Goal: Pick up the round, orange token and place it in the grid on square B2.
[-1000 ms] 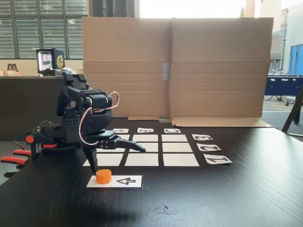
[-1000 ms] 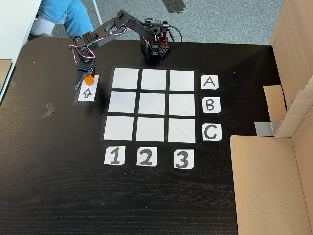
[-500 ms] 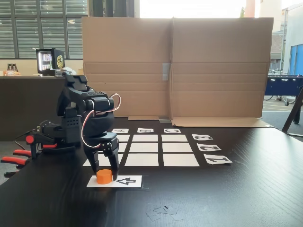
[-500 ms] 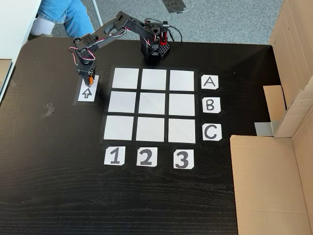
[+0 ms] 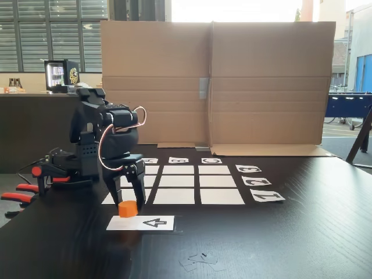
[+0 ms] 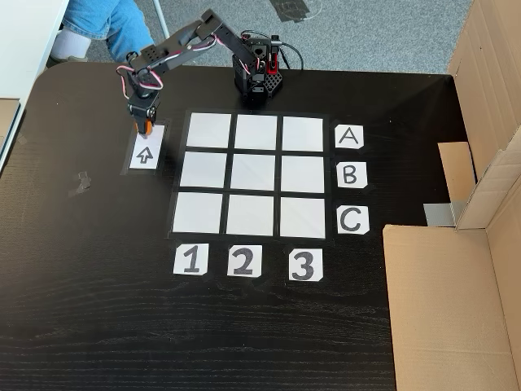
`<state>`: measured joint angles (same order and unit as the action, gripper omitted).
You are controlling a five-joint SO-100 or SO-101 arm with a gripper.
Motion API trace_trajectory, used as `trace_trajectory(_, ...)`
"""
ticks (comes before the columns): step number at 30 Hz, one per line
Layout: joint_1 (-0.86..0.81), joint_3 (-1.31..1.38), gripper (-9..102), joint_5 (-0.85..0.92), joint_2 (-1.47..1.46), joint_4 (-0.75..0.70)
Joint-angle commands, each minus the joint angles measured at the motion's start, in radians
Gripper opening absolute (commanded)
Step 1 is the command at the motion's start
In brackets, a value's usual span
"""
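Legible markings, top-down fixed view: three white cards right of the grid [image 6: 255, 173] read A [image 6: 349, 137], B [image 6: 350, 174] and C [image 6: 351, 220], top to bottom. Three cards below the grid read 1 [image 6: 190, 260], 2 [image 6: 243, 261] and 3 [image 6: 302, 265], left to right. A white strip [image 6: 144, 151] left of the grid bears a black arrow outline pointing up

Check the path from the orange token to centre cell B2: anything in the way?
Nothing visible. The token is held in the end effector, lifted off the arrow strip. The grid cells between it and square B2 are bare.
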<state>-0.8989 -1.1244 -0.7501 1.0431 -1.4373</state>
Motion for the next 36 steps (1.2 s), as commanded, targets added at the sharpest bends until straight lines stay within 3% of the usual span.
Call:
trace_trajectory(1,0.025,-0.103,-1,-0.009,0.166,0.048)
trace_trajectory(10,0.123,-0.376,-1,-0.009,0.531,0.089)
trace_trajectory(23,0.434,-0.534,-1,-0.078,1.009,-0.032)
trace_trajectory(36,0.867,-0.551,-1,-0.330,1.068,-0.094)
